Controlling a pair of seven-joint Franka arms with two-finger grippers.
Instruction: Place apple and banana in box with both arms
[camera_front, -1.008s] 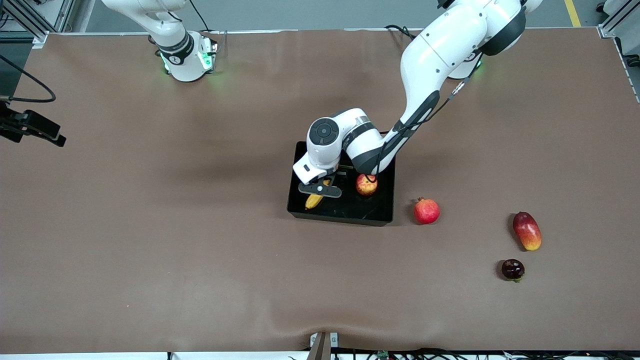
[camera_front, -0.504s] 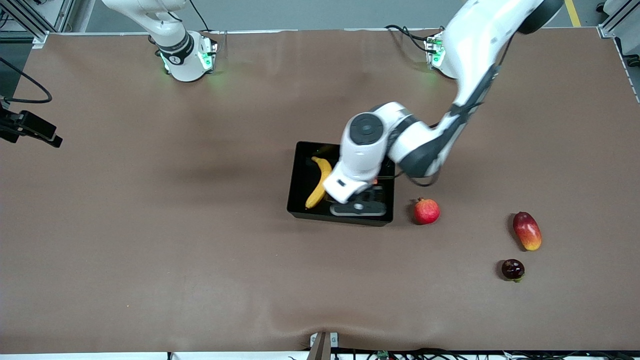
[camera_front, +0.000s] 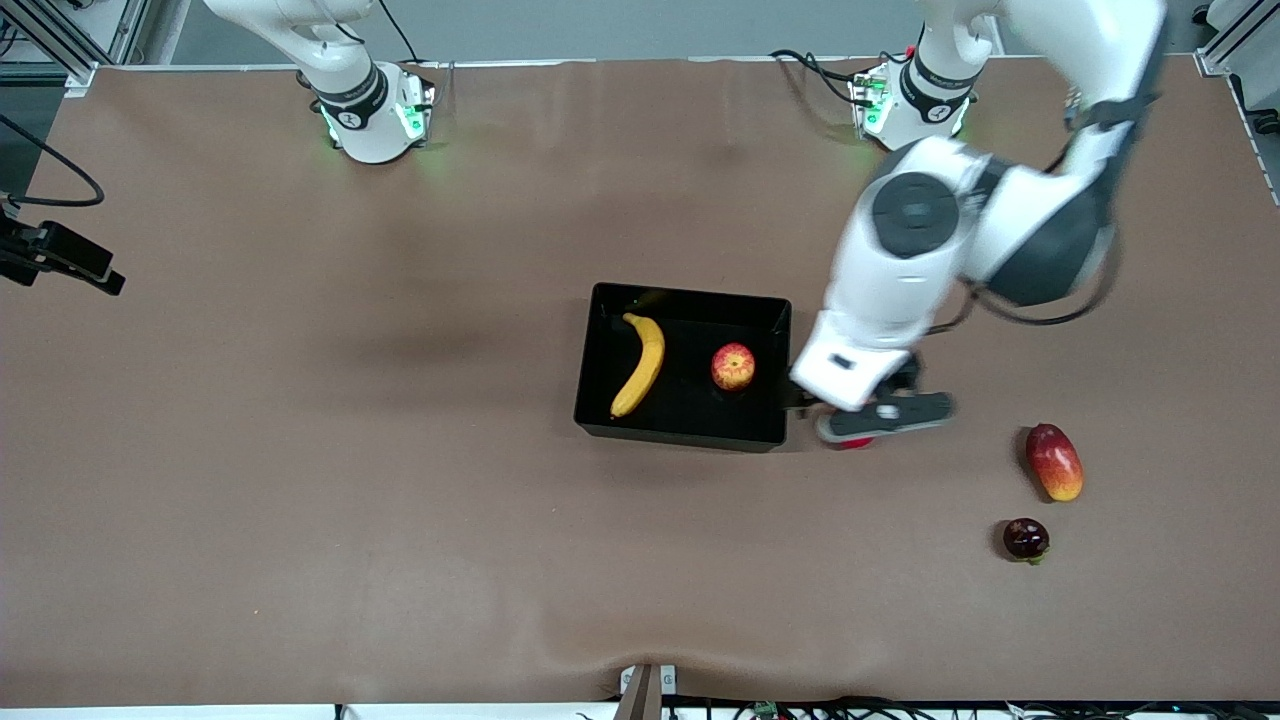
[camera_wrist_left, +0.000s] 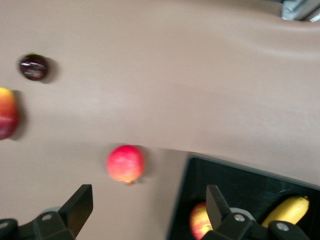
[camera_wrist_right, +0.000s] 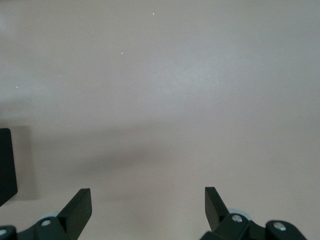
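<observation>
The black box (camera_front: 600, 410) sits mid-table. The yellow banana (camera_front: 640, 364) lies in its half toward the right arm's end. The red-yellow apple (camera_front: 733, 366) lies in its other half. My left gripper (camera_front: 880, 415) is open and empty, over the table just outside the box wall toward the left arm's end. Its wrist view shows its gripper (camera_wrist_left: 149, 207) with the box (camera_wrist_left: 225, 172), apple (camera_wrist_left: 199, 221) and banana (camera_wrist_left: 287, 210) beside it. My right gripper (camera_wrist_right: 148, 207) is open and empty over bare table.
A red pomegranate (camera_wrist_left: 125, 163) lies beside the box, mostly hidden under my left gripper in the front view. A mango (camera_front: 1054, 461) and a small dark fruit (camera_front: 1025, 538) lie toward the left arm's end, nearer the front camera.
My left gripper rose and swung out of the box toward the left arm's end, over the pomegranate. The banana and apple stay in the box.
</observation>
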